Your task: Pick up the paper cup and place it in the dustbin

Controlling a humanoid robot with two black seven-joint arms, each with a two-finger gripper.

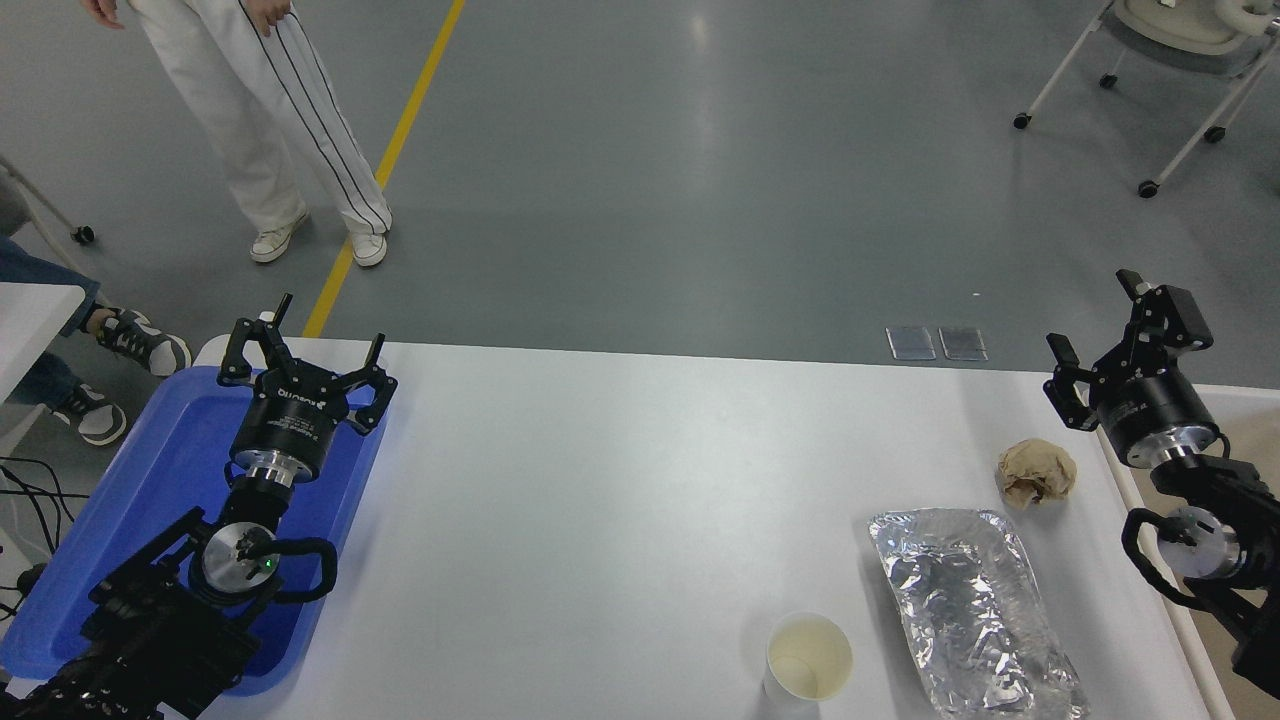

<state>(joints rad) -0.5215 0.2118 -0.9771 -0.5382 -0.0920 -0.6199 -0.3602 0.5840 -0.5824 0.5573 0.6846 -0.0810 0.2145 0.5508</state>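
Two grippers, fingers spread, both empty: left gripper (305, 352) parked over blue tray (160, 470), right gripper (1115, 335) by dustbin (1235, 420). Foil tray (975, 610) crowds paper cup (808, 658) at bench (620, 480) edge; a reach risks tipping cup.

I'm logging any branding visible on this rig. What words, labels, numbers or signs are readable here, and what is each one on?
Nothing can be read with certainty.
Left gripper: white print on its black body, too small to read.
Right gripper: a line of small white print on its black body, too blurred to read.
Paper cup, foil tray, paper ball, blue tray: no print visible.
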